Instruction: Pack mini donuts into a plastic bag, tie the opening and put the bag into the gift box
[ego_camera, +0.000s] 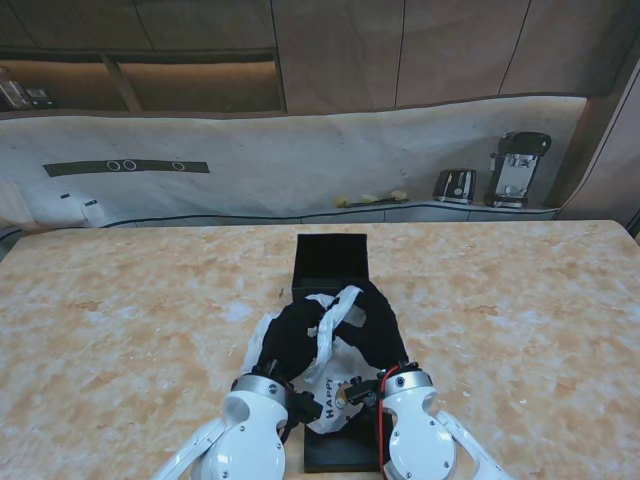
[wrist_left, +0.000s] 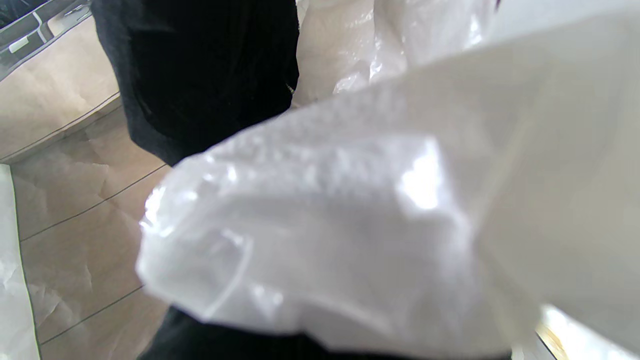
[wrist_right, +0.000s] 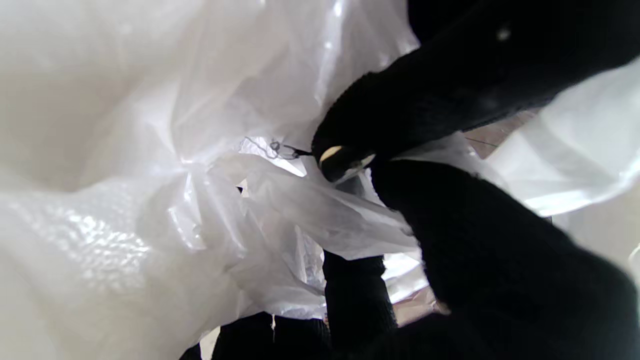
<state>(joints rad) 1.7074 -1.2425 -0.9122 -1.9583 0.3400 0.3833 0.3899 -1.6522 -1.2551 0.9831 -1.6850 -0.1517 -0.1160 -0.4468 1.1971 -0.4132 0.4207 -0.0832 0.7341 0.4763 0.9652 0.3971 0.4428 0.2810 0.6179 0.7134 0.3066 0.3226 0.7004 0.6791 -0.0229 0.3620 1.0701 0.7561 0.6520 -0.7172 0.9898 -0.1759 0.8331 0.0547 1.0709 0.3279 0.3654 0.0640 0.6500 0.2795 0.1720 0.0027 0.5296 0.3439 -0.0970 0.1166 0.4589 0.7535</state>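
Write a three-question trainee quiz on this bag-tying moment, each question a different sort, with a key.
1. True or false: the white plastic bag already lies inside the open black gift box.
2. Multiple choice: what are the black-gloved left hand and right hand both holding? A) the box's walls B) the bag's white handles C) nothing
3. Fill in: the flat black lid lies ____ to me than the open box.

Key:
1. False. The bag sits between the two hands, nearer to me than the box, partly over the lid.
2. B. Both hands grip the plastic; the right wrist view shows fingers pinching a gathered strip.
3. Nearer.
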